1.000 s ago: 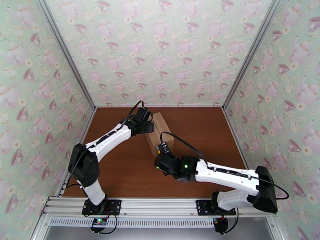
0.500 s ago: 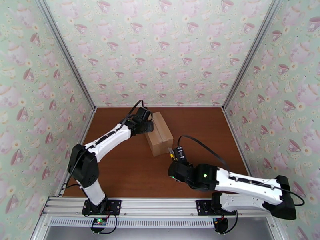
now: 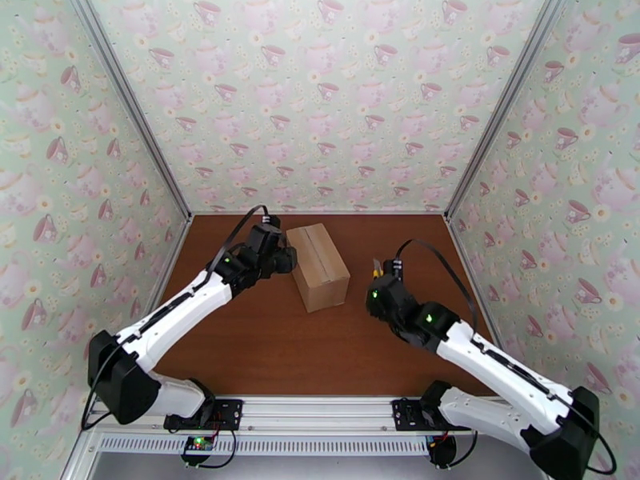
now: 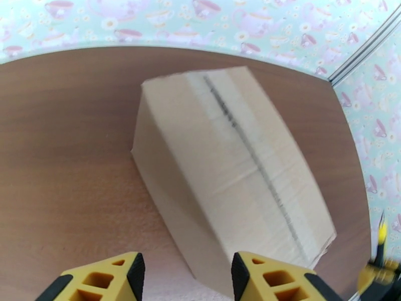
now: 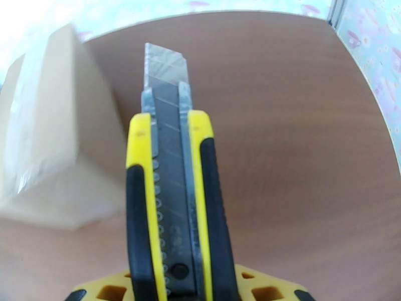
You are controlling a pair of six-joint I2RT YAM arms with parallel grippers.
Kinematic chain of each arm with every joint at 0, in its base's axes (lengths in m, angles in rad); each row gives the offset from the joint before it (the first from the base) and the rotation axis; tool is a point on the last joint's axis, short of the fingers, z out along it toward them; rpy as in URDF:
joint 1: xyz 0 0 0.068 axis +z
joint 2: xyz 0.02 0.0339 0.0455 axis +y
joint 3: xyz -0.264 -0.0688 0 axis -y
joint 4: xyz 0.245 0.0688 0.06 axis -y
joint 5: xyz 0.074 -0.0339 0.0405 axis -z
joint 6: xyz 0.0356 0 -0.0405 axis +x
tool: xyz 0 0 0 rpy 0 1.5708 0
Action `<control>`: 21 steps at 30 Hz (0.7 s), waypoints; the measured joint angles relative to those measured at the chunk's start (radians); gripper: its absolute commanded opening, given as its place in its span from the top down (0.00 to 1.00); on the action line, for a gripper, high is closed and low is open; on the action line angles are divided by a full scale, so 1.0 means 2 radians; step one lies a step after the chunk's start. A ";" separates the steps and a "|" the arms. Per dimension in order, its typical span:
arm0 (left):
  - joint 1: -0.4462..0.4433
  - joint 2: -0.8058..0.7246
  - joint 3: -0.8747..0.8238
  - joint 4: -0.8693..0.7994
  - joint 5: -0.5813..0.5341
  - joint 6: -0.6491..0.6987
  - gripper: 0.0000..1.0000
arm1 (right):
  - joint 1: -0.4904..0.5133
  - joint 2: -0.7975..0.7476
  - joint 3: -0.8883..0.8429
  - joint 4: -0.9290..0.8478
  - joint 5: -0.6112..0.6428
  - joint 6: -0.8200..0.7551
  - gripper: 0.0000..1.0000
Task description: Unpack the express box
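On R wrist cam, right jaws grip yellow cutter (image 5: 173, 196), blade out; left jaws open near express box (image 3: 320, 267).

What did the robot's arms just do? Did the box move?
The left gripper drew back off the express box, its jaws open. The right gripper, holding the knife, swung from the box's near end out to its right. The box stayed put, flaps still closed.
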 measured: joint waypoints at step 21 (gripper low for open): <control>0.109 0.207 0.082 0.084 0.050 -0.035 0.51 | -0.092 0.285 0.123 0.230 -0.108 -0.024 1.00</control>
